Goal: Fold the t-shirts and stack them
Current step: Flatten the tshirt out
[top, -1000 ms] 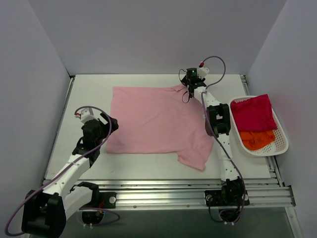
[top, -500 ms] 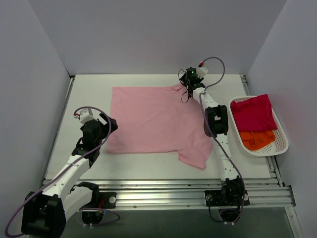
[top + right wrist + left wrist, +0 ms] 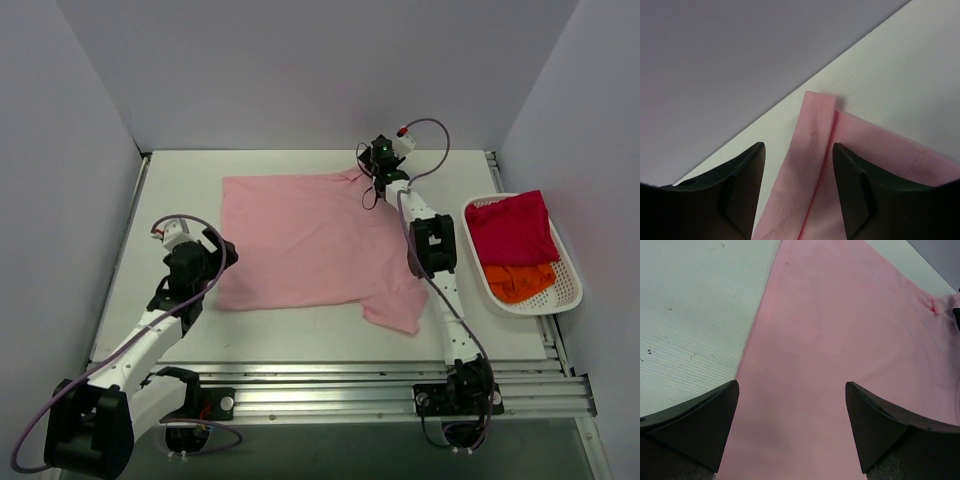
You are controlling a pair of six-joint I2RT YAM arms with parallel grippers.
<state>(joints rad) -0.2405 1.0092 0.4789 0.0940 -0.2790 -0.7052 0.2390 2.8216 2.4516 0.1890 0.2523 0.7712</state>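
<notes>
A light pink t-shirt (image 3: 310, 245) lies spread flat on the white table (image 3: 180, 190). My right gripper (image 3: 378, 158) is at the shirt's far right corner. In the right wrist view its jaws stand partly apart, either side of a folded pink hem strip (image 3: 812, 150), with a gap showing beside the left finger. My left gripper (image 3: 222, 252) hovers over the shirt's left edge (image 3: 752, 340), wide open with nothing between its fingers (image 3: 705, 415). A magenta-red shirt (image 3: 510, 228) and an orange one (image 3: 518, 281) lie in the basket.
A white slotted basket (image 3: 570, 290) stands at the right edge of the table. Grey walls close in the left, back and right sides. A metal rail (image 3: 330, 385) with the arm bases runs along the near edge.
My right gripper has shifted slightly left, and the pink shirt has slid a little left with it. The left arm has barely moved.
</notes>
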